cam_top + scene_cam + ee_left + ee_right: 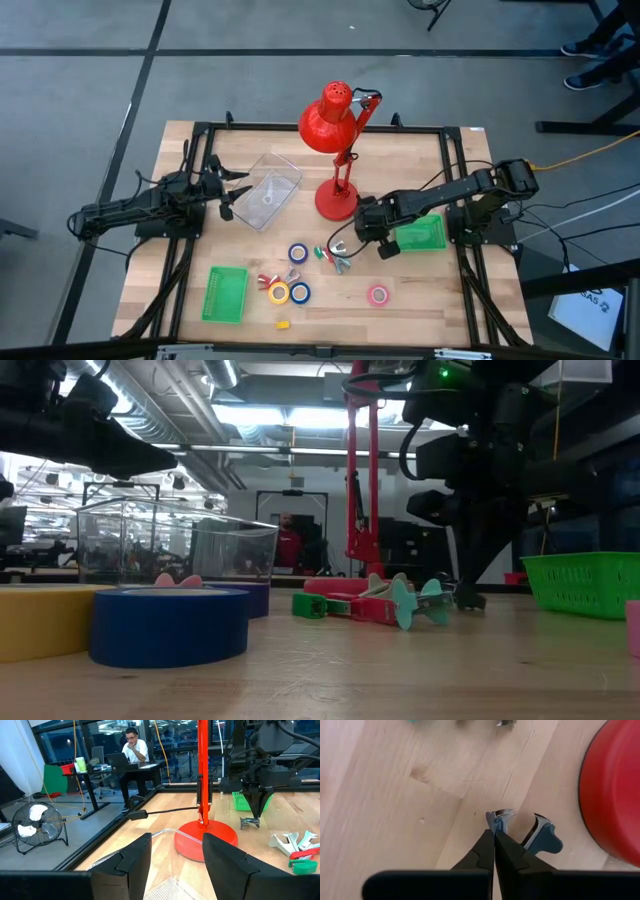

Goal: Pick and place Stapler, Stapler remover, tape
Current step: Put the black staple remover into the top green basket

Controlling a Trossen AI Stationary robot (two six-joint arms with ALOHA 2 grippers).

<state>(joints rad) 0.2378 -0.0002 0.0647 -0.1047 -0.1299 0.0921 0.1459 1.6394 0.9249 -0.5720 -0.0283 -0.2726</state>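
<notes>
We see the right gripper [494,836] lowered to the table [440,300] just at four o'clock of the lamp [336,200] base, its fingers [512,854] pressed together; their tips meet on the near steel jaw of the staple remover [530,834], though whether they truly pinch it or merely touch it we cannot tell. The remover is small, rigid and light, with smooth curved metal claws and a blue plastic grip; we judge the claws slippery under a narrow pinch, so the plastic wings offer the surer hold. The tape [298,254] rolls lie well apart from it, between five and seven o'clock of the lamp: blue, yellow [279,293] and pink [378,294] rings, light and stiff, best taken across the rim or through the core. The red-and-green stapler [325,254] sits between them and the gripper, hard and somewhat heavier; we would grasp it across its body. The left gripper [172,865] waits at nine o'clock, over the clear bin [268,190], fingers partly open and empty.
</notes>
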